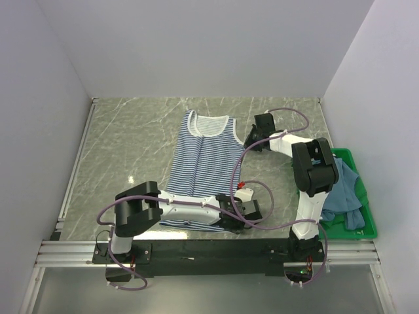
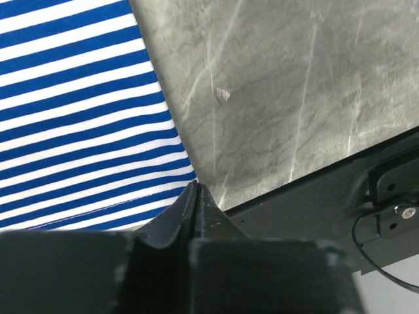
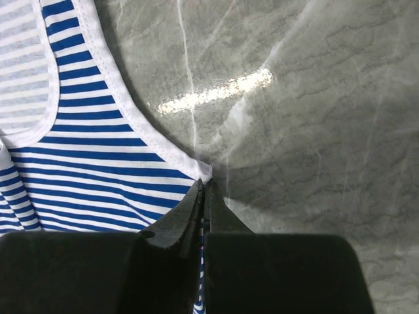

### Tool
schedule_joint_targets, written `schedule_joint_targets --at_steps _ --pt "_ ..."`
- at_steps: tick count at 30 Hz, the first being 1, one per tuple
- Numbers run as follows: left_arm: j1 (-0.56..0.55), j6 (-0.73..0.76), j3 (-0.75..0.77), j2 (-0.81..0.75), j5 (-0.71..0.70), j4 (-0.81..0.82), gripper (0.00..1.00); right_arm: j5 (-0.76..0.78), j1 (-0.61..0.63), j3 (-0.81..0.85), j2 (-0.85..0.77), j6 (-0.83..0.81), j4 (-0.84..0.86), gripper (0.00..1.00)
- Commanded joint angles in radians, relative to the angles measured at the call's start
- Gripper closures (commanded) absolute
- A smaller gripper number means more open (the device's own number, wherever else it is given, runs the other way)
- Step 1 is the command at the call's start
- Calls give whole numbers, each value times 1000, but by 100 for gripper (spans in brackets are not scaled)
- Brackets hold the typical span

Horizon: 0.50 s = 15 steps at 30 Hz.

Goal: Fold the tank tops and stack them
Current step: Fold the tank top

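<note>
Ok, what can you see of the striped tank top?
The striped tank top is soft navy-and-white cloth with white trim at neck and armholes. It lies flat on the marble-look table, its left side folded inward, neck away from the arms. The left claw is shut on its near hem corner, the right claw on the armhole corner of the same side.

Tank top [image 1: 203,163] striped in navy and white, edged in white trim, second top [image 1: 345,190] plain teal-blue, crate [image 1: 367,230] green, bench [image 1: 131,144] veined grey.
</note>
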Motion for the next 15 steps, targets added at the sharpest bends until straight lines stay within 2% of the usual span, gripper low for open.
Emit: schedule_joint_targets --at_steps 1,15 --pt "-16 -16 28 1 -27 -1 99 41 -11 39 -72 -24 -30 100" --pt "-26 -24 -67 -146 -25 48 99 109 -23 35 -155 -65 -85 100"
